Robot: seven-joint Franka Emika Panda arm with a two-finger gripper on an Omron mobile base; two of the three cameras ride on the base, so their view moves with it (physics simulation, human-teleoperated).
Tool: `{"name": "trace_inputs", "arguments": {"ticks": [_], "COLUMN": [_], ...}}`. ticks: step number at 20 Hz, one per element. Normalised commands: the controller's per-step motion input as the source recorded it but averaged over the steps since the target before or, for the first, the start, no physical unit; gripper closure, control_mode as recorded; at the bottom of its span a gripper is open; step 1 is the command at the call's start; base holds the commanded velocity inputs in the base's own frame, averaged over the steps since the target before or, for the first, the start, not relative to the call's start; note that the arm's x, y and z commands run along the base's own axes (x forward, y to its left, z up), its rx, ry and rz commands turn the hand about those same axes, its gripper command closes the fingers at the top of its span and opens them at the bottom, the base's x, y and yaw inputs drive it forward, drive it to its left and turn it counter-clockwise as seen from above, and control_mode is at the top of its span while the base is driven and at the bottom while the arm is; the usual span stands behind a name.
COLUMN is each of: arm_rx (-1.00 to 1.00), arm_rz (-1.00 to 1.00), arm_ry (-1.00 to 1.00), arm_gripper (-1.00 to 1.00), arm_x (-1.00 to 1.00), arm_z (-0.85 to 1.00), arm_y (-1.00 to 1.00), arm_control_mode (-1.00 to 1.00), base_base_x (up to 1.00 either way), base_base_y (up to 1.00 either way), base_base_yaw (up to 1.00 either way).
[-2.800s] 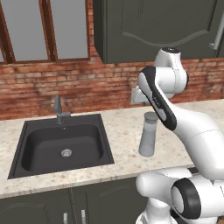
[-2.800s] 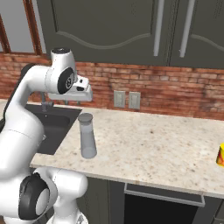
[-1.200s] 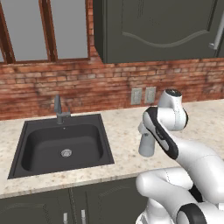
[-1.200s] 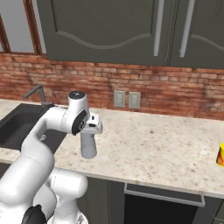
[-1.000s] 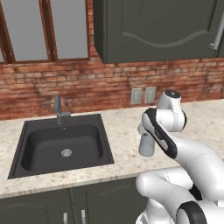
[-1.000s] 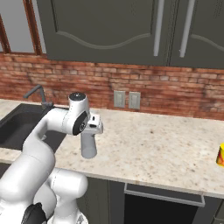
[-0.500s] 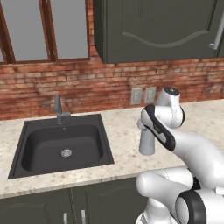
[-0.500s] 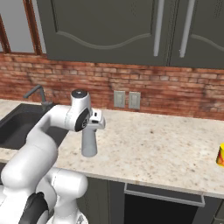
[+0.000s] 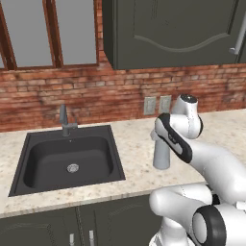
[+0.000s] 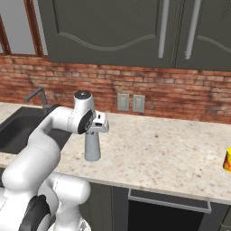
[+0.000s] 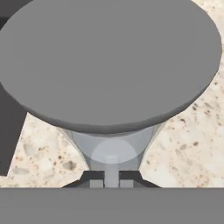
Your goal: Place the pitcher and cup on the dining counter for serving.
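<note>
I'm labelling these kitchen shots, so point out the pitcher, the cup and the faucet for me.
pitcher (image 10: 92, 146): right base view, on its grey body below the pincer.
cup (image 10: 228, 161): right base view, on its yellow side at the picture's right edge.
faucet (image 9: 64, 120): left base view, on its upright stem behind the sink.

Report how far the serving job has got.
Done: nothing is on a dining counter yet. In hand: the gripper has shut on the pitcher, which stands upright on the sink counter beside the sink. Left: carrying the pitcher over, then fetching the cup from the counter's far right edge.
</note>
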Motion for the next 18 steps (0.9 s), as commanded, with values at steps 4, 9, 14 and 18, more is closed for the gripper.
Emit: {"name": "trace_inputs", "arguments": {"ticks": [4, 9, 14, 18], "arm_rx": [0.00, 0.00, 0.00, 0.00], "arm_rz": [0.00, 0.00, 0.00, 0.00], "arm_ry": [-0.03, -0.21, -0.38, -0.42], "arm_gripper": [1.00, 1.00, 1.00, 1.00], "arm_x": [-0.07, -0.24, -0.38, -0.44], "arm_z": [0.00, 0.14, 0.50, 0.68], "arm_y": [0.00, 0.00, 0.00, 0.00], "arm_control_mode": [-1.00, -1.00, -1.00, -1.00], "base_base_x": [0.00, 0.00, 0.00, 0.00], "base_base_y": [0.00, 0.00, 0.00, 0.00], "base_base_yaw": [0.00, 0.00, 0.00, 0.00]}}
